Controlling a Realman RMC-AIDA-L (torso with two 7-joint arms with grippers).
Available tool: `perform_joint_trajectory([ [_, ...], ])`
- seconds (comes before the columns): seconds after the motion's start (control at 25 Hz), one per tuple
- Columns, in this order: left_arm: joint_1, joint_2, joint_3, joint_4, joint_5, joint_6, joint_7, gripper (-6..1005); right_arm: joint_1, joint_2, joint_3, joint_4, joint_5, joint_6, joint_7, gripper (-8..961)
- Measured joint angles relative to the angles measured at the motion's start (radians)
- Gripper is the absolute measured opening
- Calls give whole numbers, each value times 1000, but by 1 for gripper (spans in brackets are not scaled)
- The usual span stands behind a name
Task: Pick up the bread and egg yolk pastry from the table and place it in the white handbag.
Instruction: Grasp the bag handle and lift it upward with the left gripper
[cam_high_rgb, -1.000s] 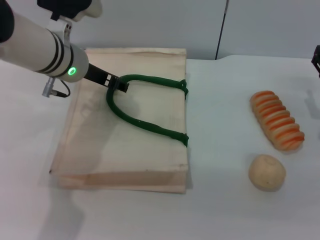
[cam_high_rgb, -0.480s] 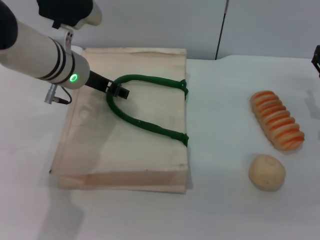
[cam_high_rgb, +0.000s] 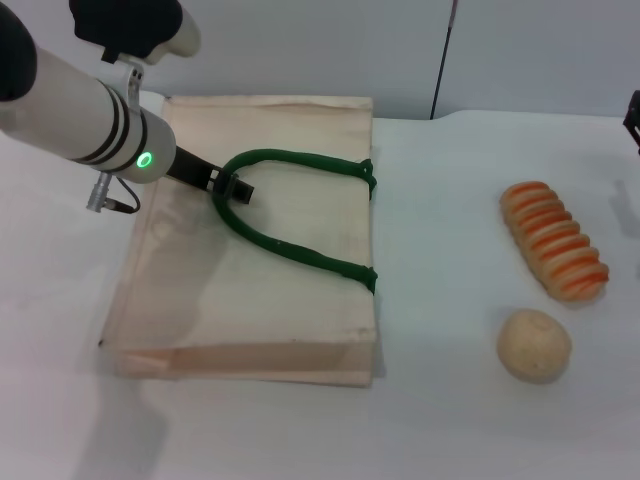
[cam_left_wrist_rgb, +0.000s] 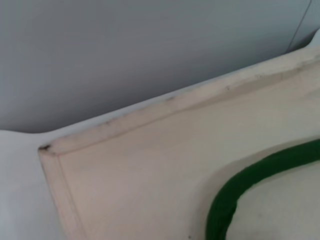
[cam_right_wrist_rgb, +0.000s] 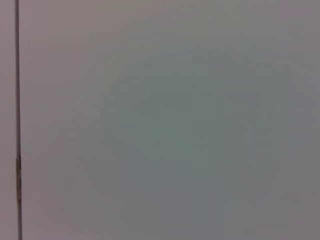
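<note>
The white handbag lies flat on the tabletop, nothing inside yet. The left tool sits at its green handle; whether clamped cannot be told. The bread and the egg yolk pastry wait untouched, well right.

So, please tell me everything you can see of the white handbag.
The large cream fabric handbag lies flat on the white table, a rectangle with stitched edges and a slightly soiled seam at its far edge. Its dark green rope-like handle curves in a loop across the upper face, fixed at the right-hand edge. The left pincer is at the bend of that loop; whether it grips the rope cannot be told. The foods lie apart, to the bag's right.
</note>
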Motion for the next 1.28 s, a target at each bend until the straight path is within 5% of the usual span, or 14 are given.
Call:
perform_joint_trajectory([
  [1.28,-17,2,-1,-36,1,13,0,561,0,0,-1,-2,-2,2,4,738],
])
